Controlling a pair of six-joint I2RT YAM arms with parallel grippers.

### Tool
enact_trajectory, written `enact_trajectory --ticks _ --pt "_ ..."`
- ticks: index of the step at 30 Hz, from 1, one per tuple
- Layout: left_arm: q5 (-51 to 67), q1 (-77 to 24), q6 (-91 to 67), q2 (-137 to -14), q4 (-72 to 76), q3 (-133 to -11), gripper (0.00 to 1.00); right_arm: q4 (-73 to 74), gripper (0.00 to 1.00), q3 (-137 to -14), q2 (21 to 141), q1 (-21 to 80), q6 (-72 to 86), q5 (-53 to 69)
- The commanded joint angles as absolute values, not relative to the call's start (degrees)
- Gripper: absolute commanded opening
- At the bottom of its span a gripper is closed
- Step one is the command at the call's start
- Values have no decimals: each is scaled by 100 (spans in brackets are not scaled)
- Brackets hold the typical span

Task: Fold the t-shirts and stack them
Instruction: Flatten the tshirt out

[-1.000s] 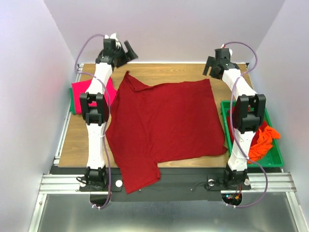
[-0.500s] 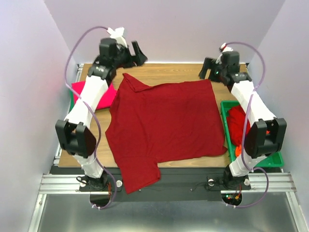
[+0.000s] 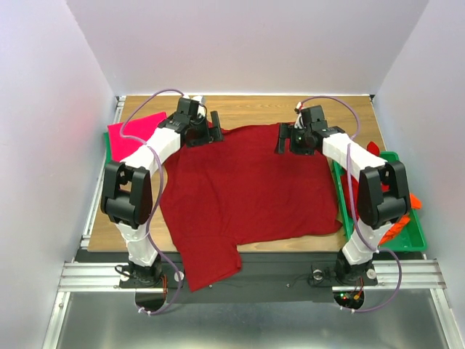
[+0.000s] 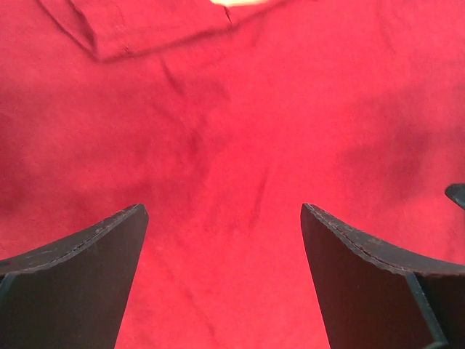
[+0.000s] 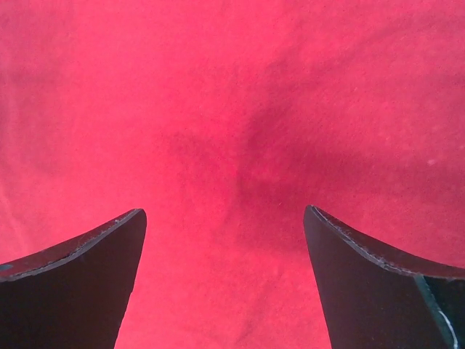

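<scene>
top external, left gripper (image 3: 205, 134) and right gripper (image 3: 290, 142) spread, red t-shirt (image 3: 247, 189), green tray (image 3: 402, 246)

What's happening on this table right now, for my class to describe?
Two robot arms reach over a dark red t-shirt spread out on the table. The left tool and right tool are open over its far edge, gripping nothing. A pink t-shirt lies far left; an orange t-shirt sits in the green tray at right.

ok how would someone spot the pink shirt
Start at the wooden table and go to its far left corner. The pink shirt lies there, flat, much brighter than the dark red t-shirt spread across the middle.
</scene>
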State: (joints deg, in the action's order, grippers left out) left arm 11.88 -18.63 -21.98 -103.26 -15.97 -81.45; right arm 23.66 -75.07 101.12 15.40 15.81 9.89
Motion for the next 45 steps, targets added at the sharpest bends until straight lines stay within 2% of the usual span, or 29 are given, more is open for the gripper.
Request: enact_trajectory --ticks 1,18,30,42,45 --pt "844 -1854 -2022 -10089 -1406 -8112 99 2030 95 -7752 10221 1705 1442 607" --pt "870 -1705 -1538 -11548 -1582 -8806 99 2048 95 -8534 11346 1925 1512 35" --pt "1696 -1529 -1450 -12357 -1327 -9378 99 2452 95 -8903 11997 1934 1723 -861" --pt "1968 -1397 -1793 -13578 -1705 -11180 99 3454 97 -10406 13228 1539 1907 -967" --pt "2127 -1397 -1854 -13930 -1714 -12030 99 3559 97 -10862 13508 1389 1776 -844"
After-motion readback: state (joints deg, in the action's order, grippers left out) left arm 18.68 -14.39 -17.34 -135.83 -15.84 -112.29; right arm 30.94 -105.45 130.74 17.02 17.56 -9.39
